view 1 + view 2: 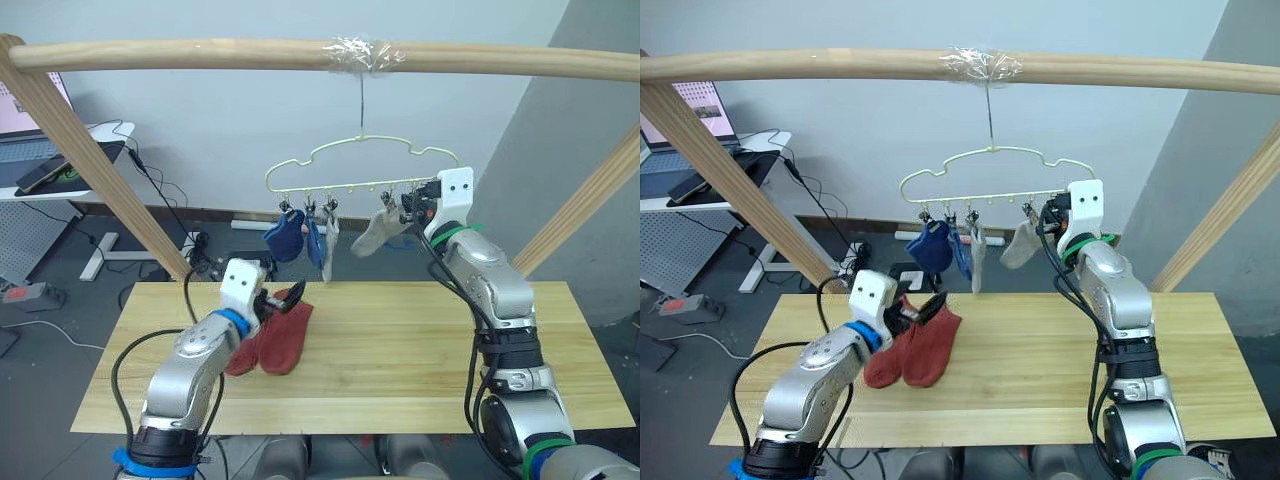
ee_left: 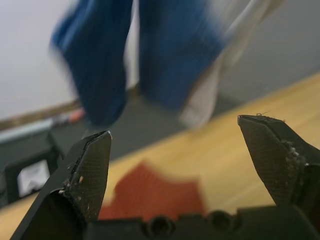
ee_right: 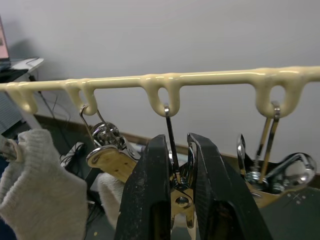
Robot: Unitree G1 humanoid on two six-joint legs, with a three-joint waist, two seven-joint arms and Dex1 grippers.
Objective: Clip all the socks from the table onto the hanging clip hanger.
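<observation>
Two rust-red socks (image 1: 275, 340) lie side by side on the left part of the table (image 1: 420, 350). My left gripper (image 1: 282, 303) hovers just over their upper ends, open, with nothing between its fingers; the left wrist view shows a red sock (image 2: 155, 197) below the spread gripper (image 2: 174, 129). The pale clip hanger (image 1: 365, 150) hangs from the top pole. On it hang two blue socks (image 1: 285, 238) and two grey socks (image 1: 375, 235). My right gripper (image 3: 176, 140) is shut on a metal clip (image 3: 175, 192) near the hanger's right end.
A round wooden pole frame (image 1: 200, 55) spans the table, with slanted side poles (image 1: 90, 160) at left and right. A desk with a laptop (image 1: 40, 160) stands behind on the left. Cables lie on the floor beyond the table.
</observation>
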